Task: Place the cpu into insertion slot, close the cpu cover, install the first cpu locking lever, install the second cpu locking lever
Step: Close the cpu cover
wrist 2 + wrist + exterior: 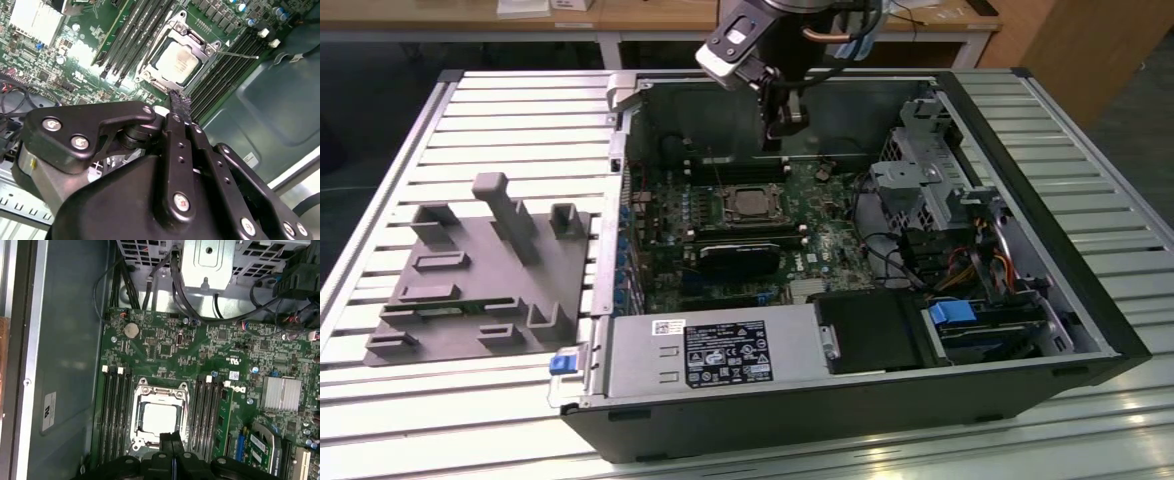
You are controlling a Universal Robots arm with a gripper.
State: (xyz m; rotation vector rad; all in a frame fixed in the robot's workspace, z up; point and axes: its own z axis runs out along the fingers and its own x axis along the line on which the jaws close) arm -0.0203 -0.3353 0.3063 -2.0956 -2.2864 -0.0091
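The black two-fingered claw (pixel 180 106) hangs with its fingertips pressed together, pinching nothing. Just beyond its tips and below them, the small square silver-grey cpu (pixel 176 62) lies flat in the silver-rimmed square insertion slot (pixel 145 75). The thin silver metal cpu cover (pixel 202 62) frames it.

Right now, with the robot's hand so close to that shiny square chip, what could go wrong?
The shut black hand hovers by the silver metal frame plate around the silver-grey square chip; coming down off-target, it might scrape the chip or the long black memory slots alongside. A thin metal lever sticks out beside that plate, so the hand could snag or bend it.
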